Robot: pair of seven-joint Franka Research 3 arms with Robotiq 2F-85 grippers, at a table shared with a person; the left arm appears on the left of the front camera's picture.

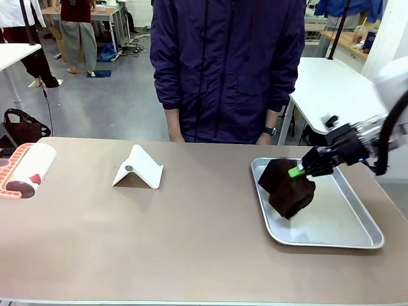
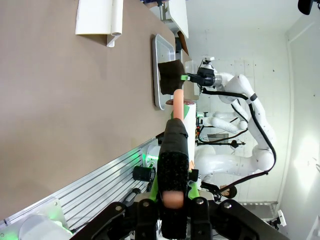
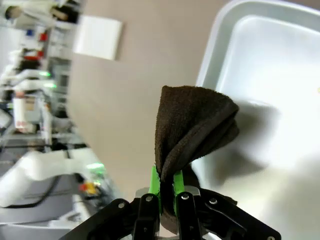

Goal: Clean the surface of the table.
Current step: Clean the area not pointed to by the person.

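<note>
Table [image 1: 191, 236]: wide taupe-brown top running the full width of the front view, near edge at the bottom, with a person [image 1: 223, 64] standing at the far side.

Right gripper [image 1: 296, 171]: comes in from the right and hangs over the right end of the top, above the metal tray [image 1: 331, 245]. Its fingers are pressed together on an upper fold of a dark brown cloth [image 1: 287, 191]. The cloth droops over the tray's left part. Cannot tell whether its low end touches the tray floor. The bare tabletop lies to the left of this gripper and on its near side.

Right wrist view: green pads pinch the cloth [image 3: 192, 125] just above the gripper [image 3: 166, 182]. The tray wall [image 3: 220, 40] is behind it and the brown top [image 3: 135, 65] beyond that.

Left gripper [image 2: 173, 180]: clamped on the black-sleeved, salmon-pink handle of a roller tool [image 2: 182, 107]. Its wrist view looks along the table [image 2: 60, 100] towards the tray.

Roller tool [image 1: 29, 167]: at the far left end of the top.

White folded stand [image 1: 139, 167]: on the top, left of centre, well apart from both grippers.
</note>
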